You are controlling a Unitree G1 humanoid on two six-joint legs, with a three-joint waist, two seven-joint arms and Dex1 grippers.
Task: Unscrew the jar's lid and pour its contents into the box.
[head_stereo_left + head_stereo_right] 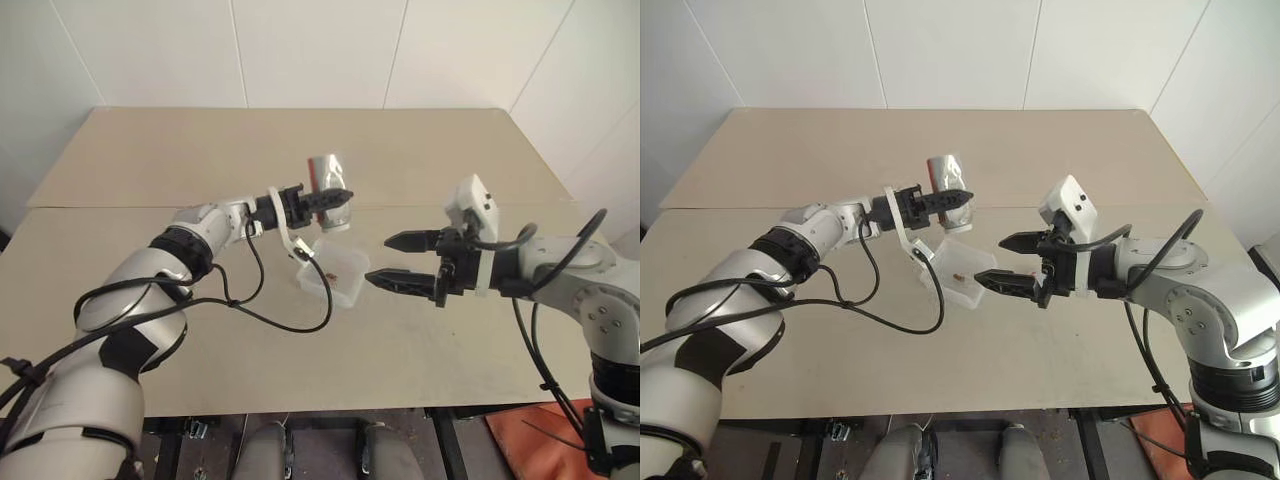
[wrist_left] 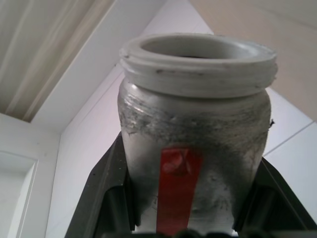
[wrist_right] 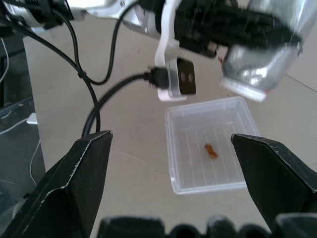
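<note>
Jar (image 1: pixel 327 180), lidless, tipped mouth-down over box (image 1: pixel 333 272) mid-desk (image 1: pixel 150 160), clenched in left gripper (image 1: pixel 335 197); brown contents (image 3: pixel 211 151) in box; right gripper (image 1: pixel 400 260) released, empty, beside box.

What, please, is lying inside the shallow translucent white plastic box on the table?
One small brown nugget-like piece lies on the floor of the shallow translucent white plastic box. A finger of the right gripper partly covers the box's inside in the right wrist view.

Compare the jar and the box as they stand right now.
The jar is held in the air, tipped over by the left gripper; the box lies flat on the table. The jar is round with a red label; the box is square, shallow and plain. A small brown piece lies in the box; I see nothing in the jar's mouth. Both are open-topped.
</note>
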